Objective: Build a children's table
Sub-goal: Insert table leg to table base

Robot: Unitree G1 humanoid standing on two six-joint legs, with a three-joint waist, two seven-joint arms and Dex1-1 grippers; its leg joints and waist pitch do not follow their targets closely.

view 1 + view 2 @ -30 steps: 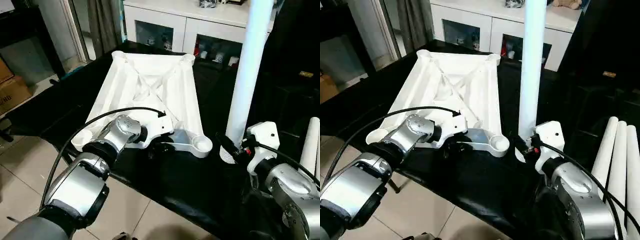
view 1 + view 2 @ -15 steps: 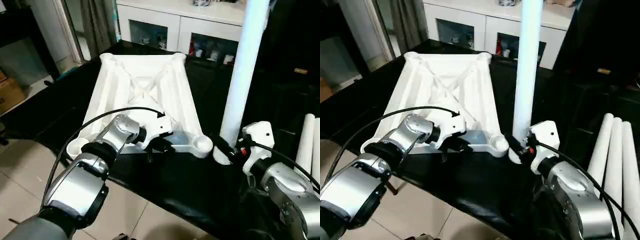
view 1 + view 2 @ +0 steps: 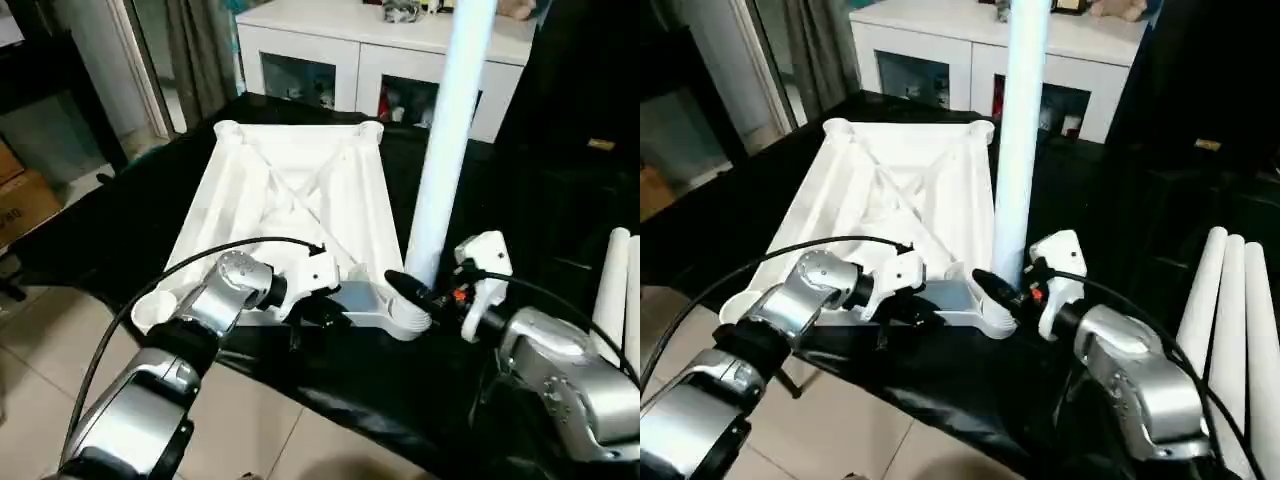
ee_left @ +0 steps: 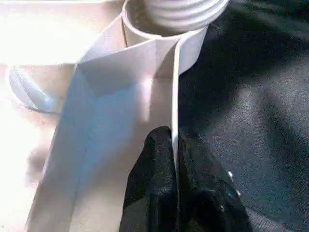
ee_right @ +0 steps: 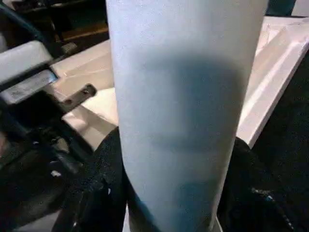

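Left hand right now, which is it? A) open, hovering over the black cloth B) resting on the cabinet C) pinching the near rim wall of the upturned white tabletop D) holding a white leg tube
C: the left hand has its two black fingers closed on the thin near rim wall of the upturned white plastic tabletop, beside the corner socket.

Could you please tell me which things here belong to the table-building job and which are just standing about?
Part of the job:
- table top, upside down, near rim pinched by left gripper
- leg, upright in right gripper
- spare legs

Just standing about:
- white cabinet
- cardboard box
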